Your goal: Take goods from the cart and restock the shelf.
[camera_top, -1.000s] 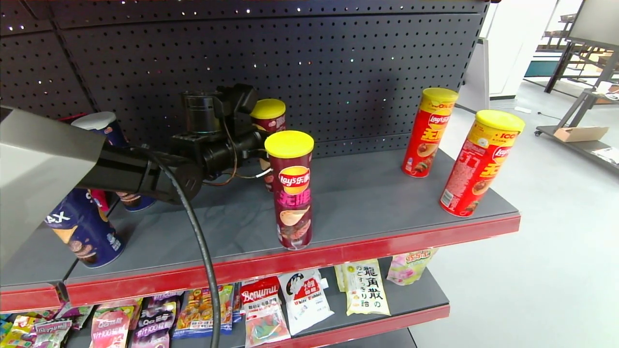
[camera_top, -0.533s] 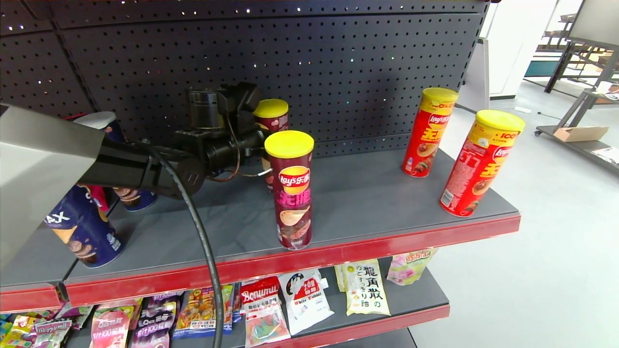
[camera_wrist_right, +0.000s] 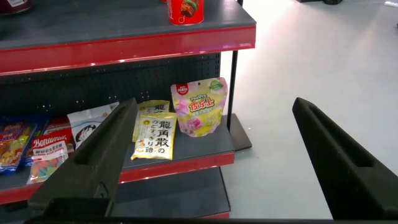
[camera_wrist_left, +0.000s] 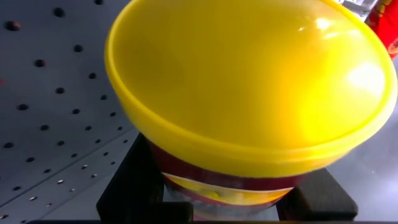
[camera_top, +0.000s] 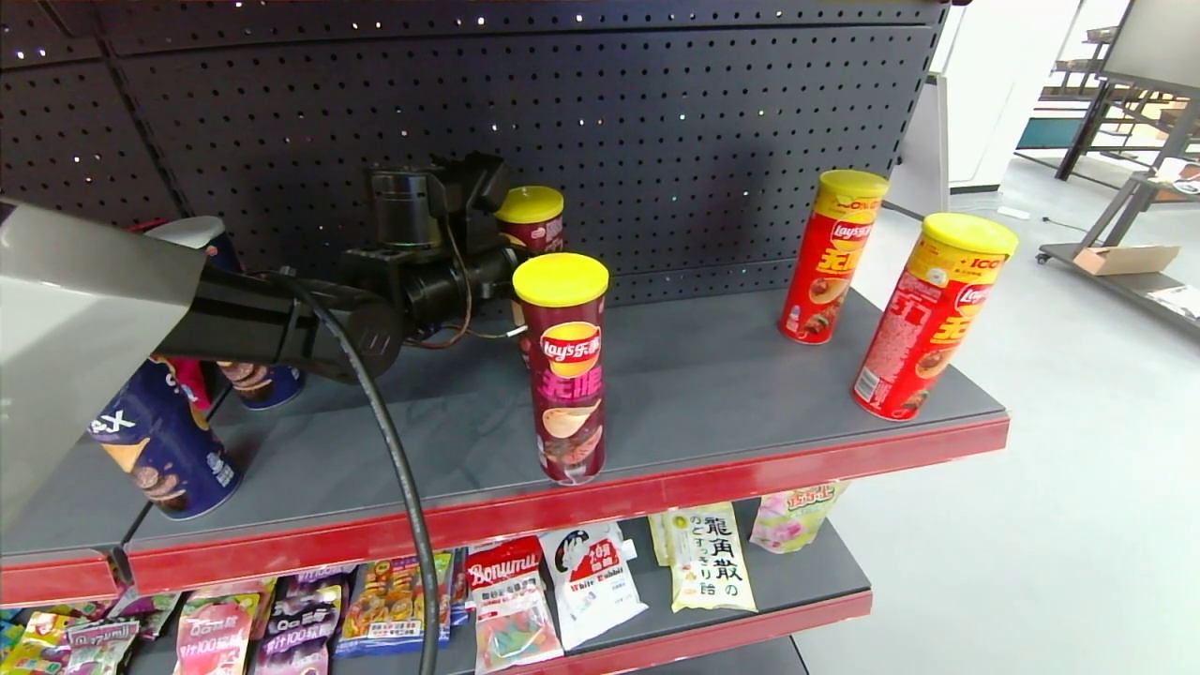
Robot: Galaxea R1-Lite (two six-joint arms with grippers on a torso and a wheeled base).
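Note:
A maroon chip can with a yellow lid (camera_top: 531,217) is at the back of the grey top shelf (camera_top: 731,394), near the pegboard. My left gripper (camera_top: 506,272) is shut on its body, below the lid. In the left wrist view the lid (camera_wrist_left: 249,74) is very close, and the black fingers (camera_wrist_left: 134,186) press the can (camera_wrist_left: 217,186) from both sides. The can's base is hidden behind a second maroon can (camera_top: 565,375) that stands at the shelf's front edge. My right gripper (camera_wrist_right: 214,106) is open and holds nothing, facing the lower shelf.
Two red cans (camera_top: 831,255) (camera_top: 928,314) stand at the shelf's right end. Blue cans (camera_top: 164,441) stand at the left, under my left arm. Snack bags (camera_top: 703,553) (camera_wrist_right: 199,106) lie on the lower shelf. Bare shelf lies between the maroon and red cans.
My left gripper has carried the held maroon can slightly to the right and a little upward, towards the pegboard. The other cans have not moved.

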